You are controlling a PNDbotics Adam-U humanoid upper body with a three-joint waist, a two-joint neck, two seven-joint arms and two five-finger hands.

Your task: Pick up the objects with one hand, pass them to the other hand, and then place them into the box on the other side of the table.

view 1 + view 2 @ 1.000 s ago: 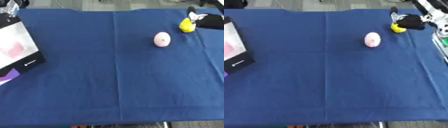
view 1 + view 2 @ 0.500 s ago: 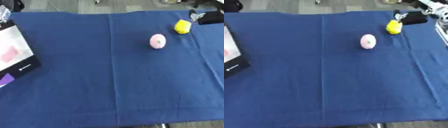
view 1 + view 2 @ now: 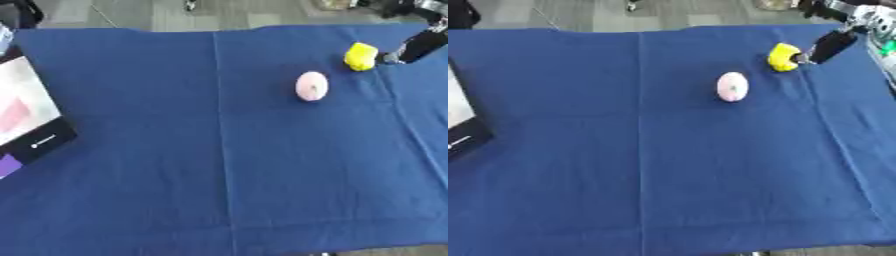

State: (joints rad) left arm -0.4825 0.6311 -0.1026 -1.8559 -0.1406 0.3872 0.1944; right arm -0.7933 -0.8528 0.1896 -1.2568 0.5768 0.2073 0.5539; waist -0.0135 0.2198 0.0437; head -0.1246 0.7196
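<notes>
While box [image 3: 26,117] shows pink inside, right hand [image 3: 826,46], fingers straight, nears yellow object [image 3: 782,56].

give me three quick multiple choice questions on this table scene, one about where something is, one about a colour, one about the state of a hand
1. Where does the box sit?
A. at the table's left edge
B. at the table's right edge
C. in the middle of the cloth

2. What colour is the object nearest the right hand?
A. green
B. yellow
C. red

3. What is the right hand doing with the yellow object?
A. carrying it high above the table
B. reaching for it with a fingertip beside it, while it rests on the blue cloth
C. lying flat on top of it

Answers:
1. A, the white and black box shows at the left side of the left eye view.
2. B, the object beside the fingertip is yellow; the pink object lies further left.
3. B, the yellow object sits on the cloth with the dark finger at its right side; whether they touch cannot be told.
</notes>
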